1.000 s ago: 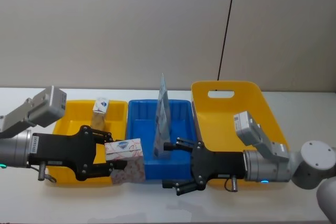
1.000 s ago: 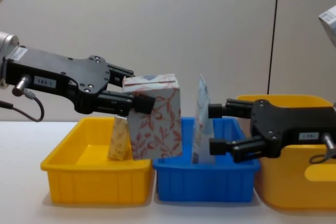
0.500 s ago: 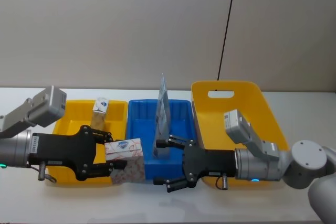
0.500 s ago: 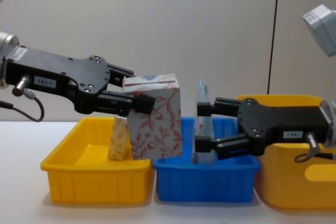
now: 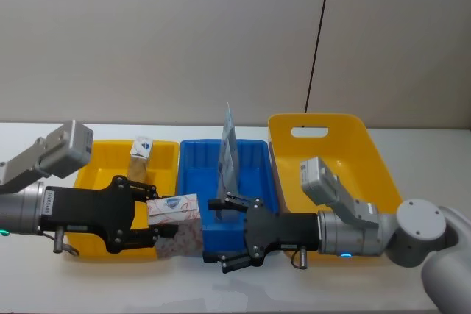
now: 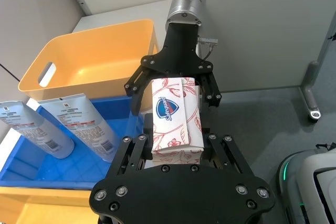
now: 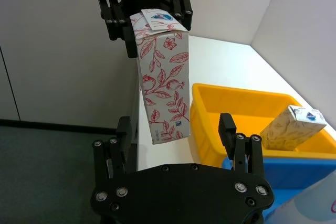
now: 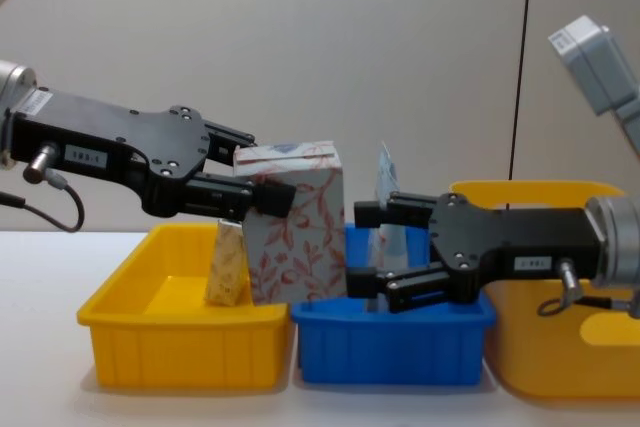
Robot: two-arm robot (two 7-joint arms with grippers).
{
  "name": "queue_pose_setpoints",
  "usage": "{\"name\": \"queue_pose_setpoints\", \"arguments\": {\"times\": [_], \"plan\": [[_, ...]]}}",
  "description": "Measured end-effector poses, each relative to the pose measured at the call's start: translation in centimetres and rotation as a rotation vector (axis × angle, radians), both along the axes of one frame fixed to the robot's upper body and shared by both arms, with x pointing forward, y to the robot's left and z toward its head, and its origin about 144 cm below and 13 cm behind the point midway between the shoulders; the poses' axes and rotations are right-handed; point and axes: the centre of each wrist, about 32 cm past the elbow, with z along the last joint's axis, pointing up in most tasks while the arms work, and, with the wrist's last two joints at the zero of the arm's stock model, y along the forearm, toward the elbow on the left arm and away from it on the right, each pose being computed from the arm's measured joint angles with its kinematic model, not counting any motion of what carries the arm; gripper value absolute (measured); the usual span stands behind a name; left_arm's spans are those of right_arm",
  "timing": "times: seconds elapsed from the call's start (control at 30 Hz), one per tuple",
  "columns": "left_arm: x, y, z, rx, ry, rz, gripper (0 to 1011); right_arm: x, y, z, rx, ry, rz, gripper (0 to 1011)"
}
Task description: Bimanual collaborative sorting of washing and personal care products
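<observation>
My left gripper (image 8: 262,169) is shut on the white carton with red leaf pattern (image 8: 295,222), holding it upright in the air over the seam between the yellow bin (image 8: 180,332) and the blue bin (image 8: 395,347). My right gripper (image 8: 360,250) is open, and its fingertips (image 6: 139,82) flank the carton's (image 6: 176,119) far side without touching it. The smaller tan carton (image 5: 140,156) leans in the yellow bin. A pale blue tube (image 5: 228,163) stands in the blue bin, with a second tube (image 6: 31,127) beside it.
A large yellow tub (image 5: 324,152) with a handle slot stands at the right, behind my right arm. All three containers sit in a row on the white table (image 5: 110,295), which has free room along its front edge.
My right gripper has moved left across the blue bin, from beside the standing tube up to the held carton, staying open. The left gripper and carton have not moved.
</observation>
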Motion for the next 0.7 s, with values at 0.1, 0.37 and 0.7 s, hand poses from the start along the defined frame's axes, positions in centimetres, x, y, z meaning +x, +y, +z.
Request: {"name": "queue_pose_setpoints", "arguments": {"times": [0.1,0.37,0.7], "plan": [[0.0,0.0,0.0,0.000,0.000,0.000,416,0.1,0.3,-0.1,0.000,-0.001,0.001,1000],[0.0,0.0,0.0,0.000,0.000,0.000,416,0.2,1.1,-0.1,-0.001,-0.011,0.001,1000],[0.0,0.0,0.0,0.000,0.000,0.000,416,0.2,2.0,-0.2,-0.006,-0.020,0.012,1000]]}}
